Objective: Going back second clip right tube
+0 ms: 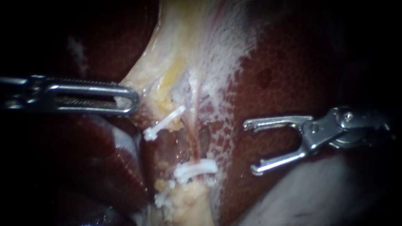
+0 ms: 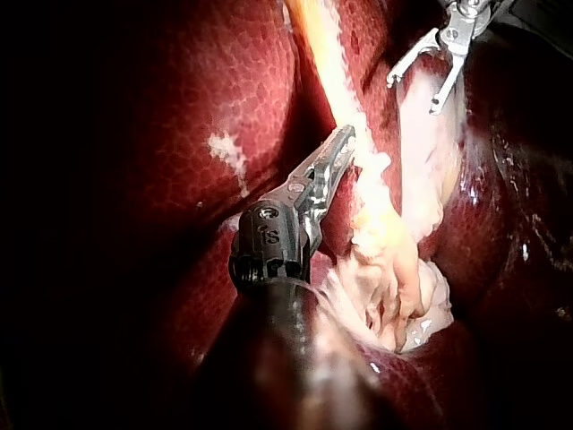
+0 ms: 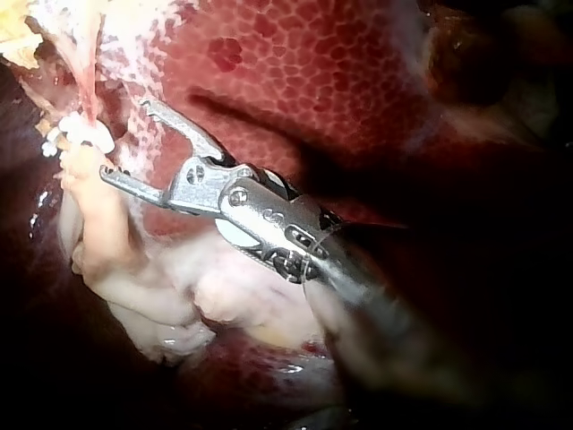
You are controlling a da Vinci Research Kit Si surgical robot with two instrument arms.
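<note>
My right tool (image 1: 251,147) hangs over the liver (image 1: 293,62), its jaws wide apart and empty, just right of the right tube (image 1: 193,138). That tube is thin and pinkish, and a white clip (image 1: 196,168) crosses its near end. Further left, my left tool (image 1: 130,100) is clamped on pale tissue (image 1: 167,54).

Silver left instrument (image 1: 127,99), slotted, ridged; silver right instrument (image 1: 252,147), screwed hinge.
</note>
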